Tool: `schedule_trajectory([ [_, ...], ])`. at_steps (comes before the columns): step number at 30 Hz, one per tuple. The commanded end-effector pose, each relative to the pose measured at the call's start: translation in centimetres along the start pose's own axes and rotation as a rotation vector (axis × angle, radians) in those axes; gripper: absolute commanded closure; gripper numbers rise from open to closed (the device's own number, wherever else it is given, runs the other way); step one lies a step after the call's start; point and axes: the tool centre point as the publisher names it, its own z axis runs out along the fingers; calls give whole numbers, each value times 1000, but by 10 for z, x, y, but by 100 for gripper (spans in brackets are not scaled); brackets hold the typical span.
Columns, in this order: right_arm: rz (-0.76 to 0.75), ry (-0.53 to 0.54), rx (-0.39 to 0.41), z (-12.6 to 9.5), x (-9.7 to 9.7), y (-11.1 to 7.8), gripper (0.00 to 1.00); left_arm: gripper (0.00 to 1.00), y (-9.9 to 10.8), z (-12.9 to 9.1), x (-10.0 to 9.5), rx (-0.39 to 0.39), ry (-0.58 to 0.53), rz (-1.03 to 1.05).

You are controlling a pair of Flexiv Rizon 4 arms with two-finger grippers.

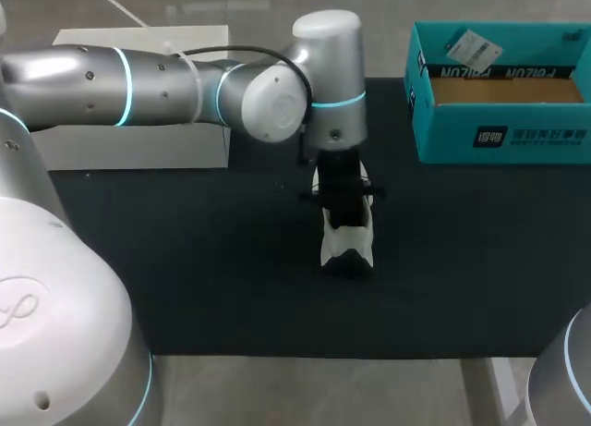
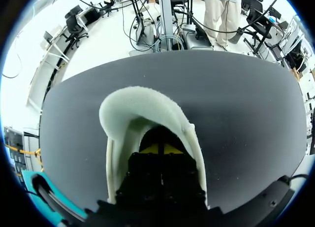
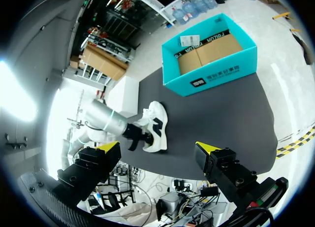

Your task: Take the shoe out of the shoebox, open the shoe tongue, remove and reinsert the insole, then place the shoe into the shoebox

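Black mat (image 1: 185, 287) holds teal shoebox (image 1: 499, 135), tag (image 1: 473, 49) inside; shoe (image 1: 348, 246) outside

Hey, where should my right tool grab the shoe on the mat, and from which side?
On the shoe, take the near end, clear of the left tool, probably from straight above. It lies lengthwise away from the robot, so its narrow sides face left and right, ready for the open right tool to pinch across.
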Motion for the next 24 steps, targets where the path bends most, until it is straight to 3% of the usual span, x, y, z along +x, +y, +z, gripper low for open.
schedule_trajectory([
  [1, 2, -2, 0, 1, 0, 0, 0, 100, 12, 17, -7, 12, 16, 0],
  [5, 2, -2, 0, 1, 0, 0, 0, 100, 12, 20, -8, 6, 34, 1],
  [13, 2, -2, 0, 1, 0, 0, 0, 100, -5, -20, -3, -21, 56, 8],
  [24, 2, -2, 0, 1, 0, 0, 0, 100, -14, 5, -6, 56, 76, 29],
])
